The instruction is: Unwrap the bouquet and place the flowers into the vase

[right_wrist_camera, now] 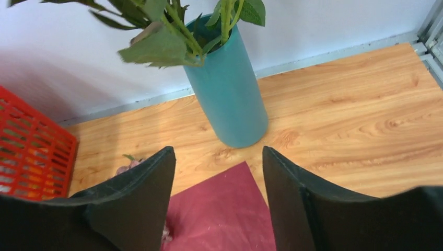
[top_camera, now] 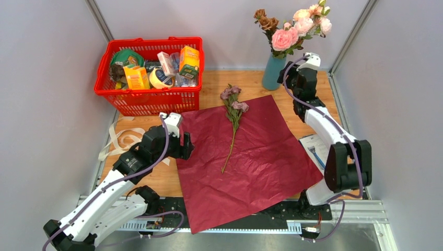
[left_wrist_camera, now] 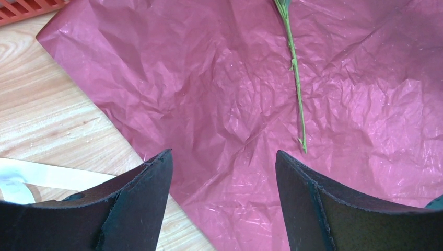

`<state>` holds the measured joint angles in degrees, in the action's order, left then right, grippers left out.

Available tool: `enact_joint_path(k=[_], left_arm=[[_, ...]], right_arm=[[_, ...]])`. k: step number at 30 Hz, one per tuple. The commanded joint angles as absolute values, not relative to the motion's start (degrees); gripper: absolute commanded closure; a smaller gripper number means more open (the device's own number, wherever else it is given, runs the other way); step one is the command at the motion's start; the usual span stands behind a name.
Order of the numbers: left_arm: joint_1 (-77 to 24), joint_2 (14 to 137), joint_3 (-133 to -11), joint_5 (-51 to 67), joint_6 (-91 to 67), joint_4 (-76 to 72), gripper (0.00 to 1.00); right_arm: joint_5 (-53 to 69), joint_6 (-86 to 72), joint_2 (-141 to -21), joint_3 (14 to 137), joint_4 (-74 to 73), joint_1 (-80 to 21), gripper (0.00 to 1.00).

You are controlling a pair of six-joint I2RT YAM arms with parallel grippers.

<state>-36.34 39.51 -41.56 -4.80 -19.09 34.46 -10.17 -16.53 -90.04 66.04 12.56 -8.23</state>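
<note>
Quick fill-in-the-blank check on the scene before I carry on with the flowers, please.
1. The vase holds flowers, while ____ stem lies on the paper.
2. The basket is ____ in colour.
3. The left claw and right claw are both ____, holding nothing.
4. The right claw is up by the ____.

Missing words: one; red; open; vase.
</note>
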Motion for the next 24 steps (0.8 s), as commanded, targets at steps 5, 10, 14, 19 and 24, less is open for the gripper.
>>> enact_joint_path(k=[5,10,14,19,24], left_arm=[[-36.6,40.4,-41.6,-5.3,-18.5,33.1,0.20],[-36.7,41.6,-41.5,-4.4,-18.8,32.5,0.21],[-36.7,45.3,-42.9,-1.3,-21.5,32.2,0.23],[-38.1,55.3,-46.7,1.6,-24.9,30.3,0.26],[-41.9,66.9,-48.9,-1.8,-26.7,25.4,0.31]], right_arm=[[3.2,-22.8,-73.3,57.6,1.1,-8.7,0.11],[7.7,-24.6,-61.5,48.2,-1.8,-8.7,0.00],[12.7,-27.1,-53.9,42.6,-1.9,-8.7,0.00],[19.3,-28.5,-49.3,36.8,-1.3,-8.6,0.00],[20.2,-27.6,-45.4,32.4,-1.4,-8.6,0.00]])
